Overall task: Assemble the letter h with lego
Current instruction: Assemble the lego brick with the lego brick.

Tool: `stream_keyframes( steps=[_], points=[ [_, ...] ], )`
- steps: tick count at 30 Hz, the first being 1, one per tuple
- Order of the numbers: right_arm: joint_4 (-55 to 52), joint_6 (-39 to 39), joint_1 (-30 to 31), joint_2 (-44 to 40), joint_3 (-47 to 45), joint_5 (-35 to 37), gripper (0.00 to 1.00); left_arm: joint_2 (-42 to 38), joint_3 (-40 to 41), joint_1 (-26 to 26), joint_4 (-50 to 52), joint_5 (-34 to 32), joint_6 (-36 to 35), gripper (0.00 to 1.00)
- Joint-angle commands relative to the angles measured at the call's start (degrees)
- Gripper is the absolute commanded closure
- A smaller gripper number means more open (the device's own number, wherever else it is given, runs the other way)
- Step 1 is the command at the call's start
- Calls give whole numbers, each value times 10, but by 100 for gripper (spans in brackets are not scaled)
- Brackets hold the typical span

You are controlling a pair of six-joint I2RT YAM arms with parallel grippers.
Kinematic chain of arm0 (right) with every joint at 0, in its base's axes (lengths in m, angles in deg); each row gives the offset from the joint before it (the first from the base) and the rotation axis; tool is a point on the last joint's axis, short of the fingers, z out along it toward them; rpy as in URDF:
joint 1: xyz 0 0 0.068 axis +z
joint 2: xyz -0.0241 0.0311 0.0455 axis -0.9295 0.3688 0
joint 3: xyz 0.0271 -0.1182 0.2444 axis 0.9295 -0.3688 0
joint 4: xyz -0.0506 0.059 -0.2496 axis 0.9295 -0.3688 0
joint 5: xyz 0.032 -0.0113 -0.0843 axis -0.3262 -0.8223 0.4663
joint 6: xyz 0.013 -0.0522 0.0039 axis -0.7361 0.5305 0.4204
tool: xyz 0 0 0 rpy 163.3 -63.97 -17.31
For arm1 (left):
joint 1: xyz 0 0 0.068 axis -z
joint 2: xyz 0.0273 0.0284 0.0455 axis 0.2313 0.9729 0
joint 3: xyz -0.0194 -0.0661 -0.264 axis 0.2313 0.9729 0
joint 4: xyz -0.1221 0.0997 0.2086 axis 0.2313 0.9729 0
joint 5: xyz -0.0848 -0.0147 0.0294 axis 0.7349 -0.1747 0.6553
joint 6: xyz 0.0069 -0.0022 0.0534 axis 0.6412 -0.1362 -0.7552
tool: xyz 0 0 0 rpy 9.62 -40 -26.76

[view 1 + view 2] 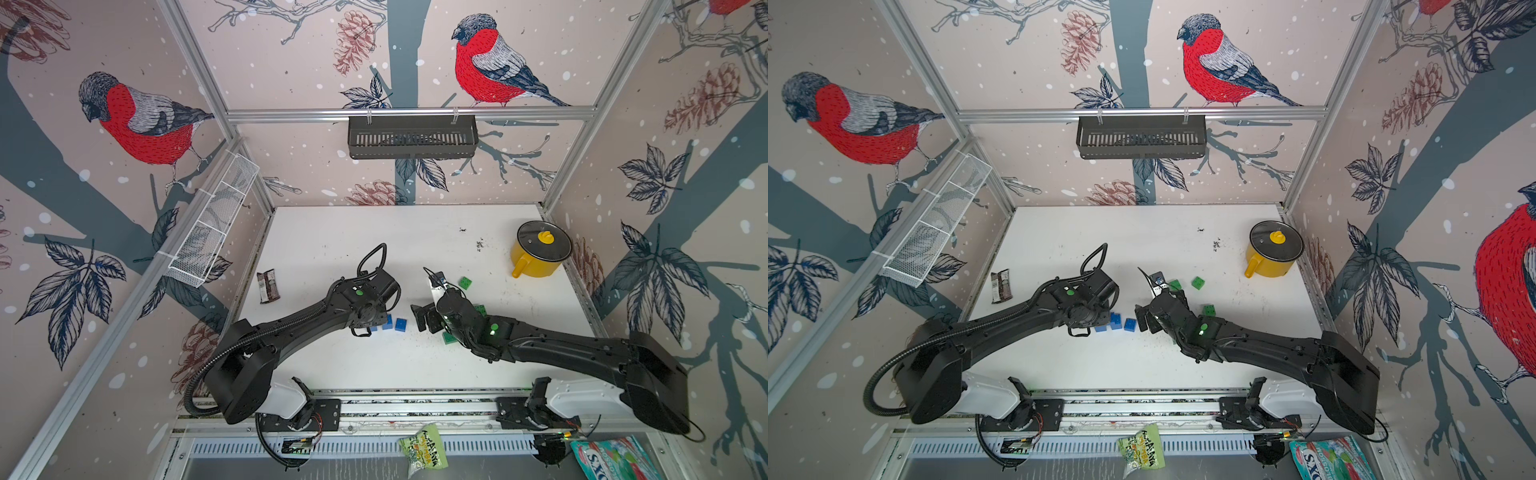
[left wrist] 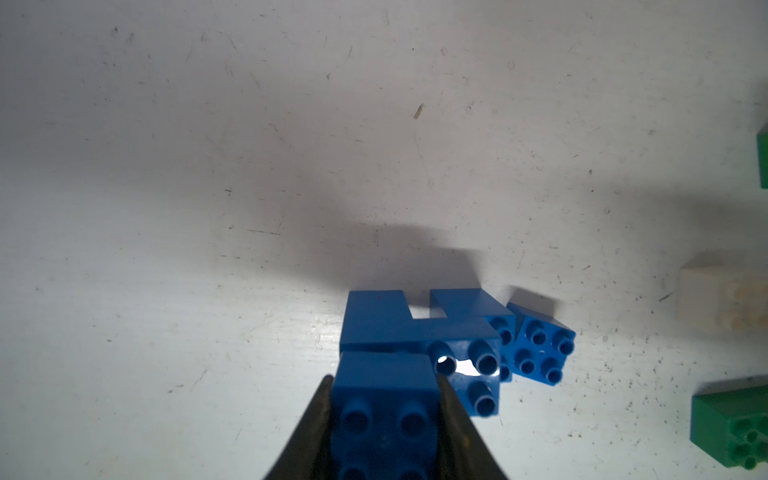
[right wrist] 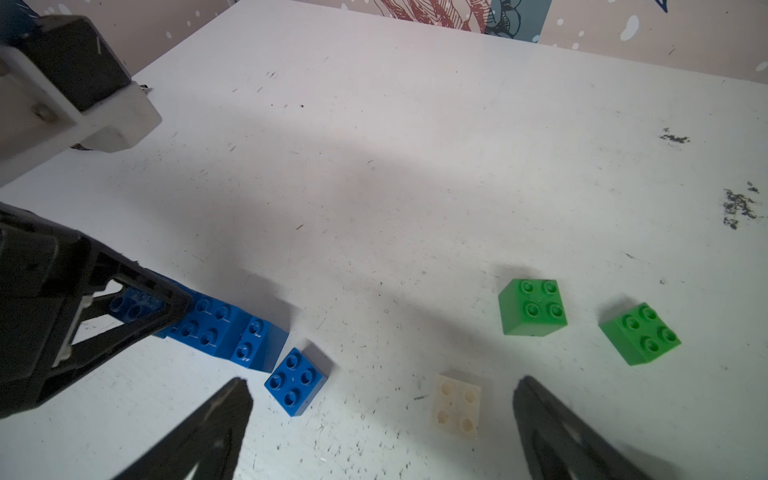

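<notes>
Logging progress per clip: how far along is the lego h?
Done: a blue cluster looks partly joined on the table. In hand: the left pincer is shut on a blue brick at that cluster. To do: a loose blue cube, the white brick and green bricks lie apart; the right pincer is open, empty.

Bullfinch wallpaper covers the walls — scuffed white table below, black basket hung behind.
</notes>
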State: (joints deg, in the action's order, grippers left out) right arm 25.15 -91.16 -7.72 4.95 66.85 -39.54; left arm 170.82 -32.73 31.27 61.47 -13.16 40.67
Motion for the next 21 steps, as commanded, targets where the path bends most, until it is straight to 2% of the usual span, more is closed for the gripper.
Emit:
stream_keyframes(
  steps=[1, 21],
  points=[
    [8, -3, 0, -2, 2, 8, 1, -3, 0, 2, 8, -21, 11, 68],
    [8, -3, 2, -2, 3, 9, 1, 0, 9, 10, -2, -39, 34, 67]
  ],
)
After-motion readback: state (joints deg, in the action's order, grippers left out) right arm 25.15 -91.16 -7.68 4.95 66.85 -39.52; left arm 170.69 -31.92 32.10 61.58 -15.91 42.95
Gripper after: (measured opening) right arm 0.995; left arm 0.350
